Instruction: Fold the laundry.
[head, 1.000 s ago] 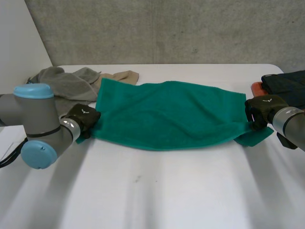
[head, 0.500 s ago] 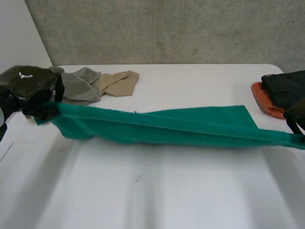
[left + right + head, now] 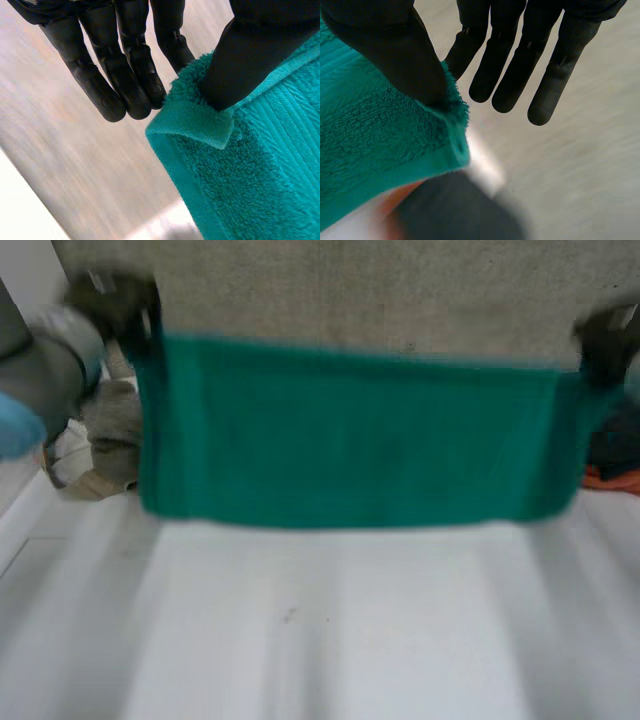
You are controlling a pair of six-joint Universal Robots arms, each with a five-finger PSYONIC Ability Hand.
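You held the towel point(image 3: 350, 435) up over the desk point(image 3: 330, 630), spread from 10 to 2 o'clock, probably so it would hang square before folding. The left hand point(image 3: 122, 60) pinched the 10 o'clock top corner under its thumb. The right hand point(image 3: 520, 60) pinched the 2 o'clock corner likewise.

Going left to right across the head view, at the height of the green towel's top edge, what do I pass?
Black left hand → green terry towel, hanging stretched between the hands → black right hand.
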